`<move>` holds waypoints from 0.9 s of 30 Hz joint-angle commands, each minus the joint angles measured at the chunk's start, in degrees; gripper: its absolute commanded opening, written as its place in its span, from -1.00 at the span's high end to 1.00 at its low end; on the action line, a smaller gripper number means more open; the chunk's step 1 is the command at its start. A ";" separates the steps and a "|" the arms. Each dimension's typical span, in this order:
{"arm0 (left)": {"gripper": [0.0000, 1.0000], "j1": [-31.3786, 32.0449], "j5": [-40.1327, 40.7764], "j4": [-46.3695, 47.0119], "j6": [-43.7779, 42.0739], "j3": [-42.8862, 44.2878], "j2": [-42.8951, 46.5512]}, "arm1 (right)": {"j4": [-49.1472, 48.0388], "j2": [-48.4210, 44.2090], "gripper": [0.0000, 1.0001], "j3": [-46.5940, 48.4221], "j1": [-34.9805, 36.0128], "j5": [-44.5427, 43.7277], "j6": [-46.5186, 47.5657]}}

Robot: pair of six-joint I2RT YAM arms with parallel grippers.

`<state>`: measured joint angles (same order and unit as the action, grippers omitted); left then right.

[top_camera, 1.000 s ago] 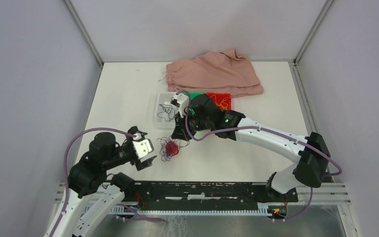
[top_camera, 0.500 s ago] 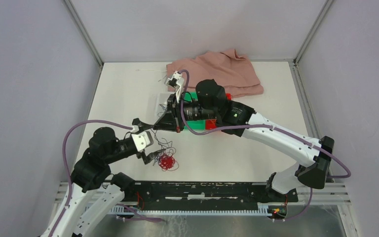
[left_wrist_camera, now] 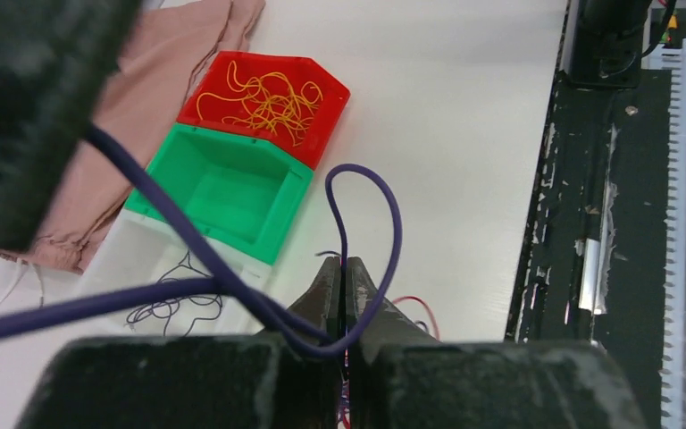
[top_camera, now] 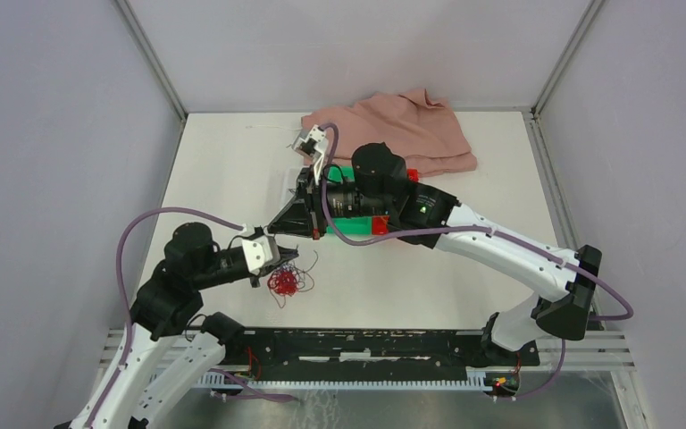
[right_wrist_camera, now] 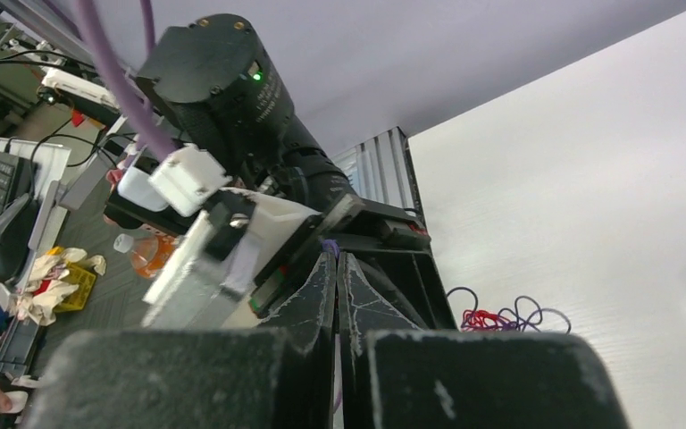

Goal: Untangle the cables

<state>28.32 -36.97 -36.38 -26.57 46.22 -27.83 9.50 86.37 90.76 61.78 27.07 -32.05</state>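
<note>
Your left claw (left_wrist_camera: 344, 273) has its jaws pressed together on the dark purple-blue cable (left_wrist_camera: 98, 307), which loops above the fingertips and trails off to the left in the wrist view. Your right claw (right_wrist_camera: 336, 264) is closed tight too, with a bit of purple strand showing at its tips. From above, it points left, nearly level, at the left claw, almost touching it. Just beside the left claw the red cable (top_camera: 283, 281) hangs bunched above the table (top_camera: 429, 277), with purple loops mixed in. Farther out, the yellow cable (left_wrist_camera: 263, 96) sits in the red bin (left_wrist_camera: 329, 125), next to a green bin (left_wrist_camera: 288, 219) and a white tray (left_wrist_camera: 134, 246) holding a thin dark strand. The pink cloth (top_camera: 393, 130) lies beyond.
</note>
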 commanded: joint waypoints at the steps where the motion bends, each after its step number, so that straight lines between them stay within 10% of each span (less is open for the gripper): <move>1: 0.94 -0.17 -2.68 -0.79 0.22 4.54 -1.22 | -3.65 -1.89 0.96 -2.30 0.20 -3.00 0.92; 11: 0.94 -0.19 -1.68 -3.58 -0.58 8.93 -2.32 | -6.16 -14.44 -0.50 -20.57 -1.63 -19.37 1.46; 27: 0.94 -0.16 -0.57 -1.60 2.93 12.11 -4.82 | -26.89 -12.74 -0.72 -34.89 2.34 -18.37 8.54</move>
<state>28.32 -37.60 -40.56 -26.44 55.55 -31.99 -9.56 70.76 52.69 62.48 9.15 -27.03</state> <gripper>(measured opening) 0.051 0.865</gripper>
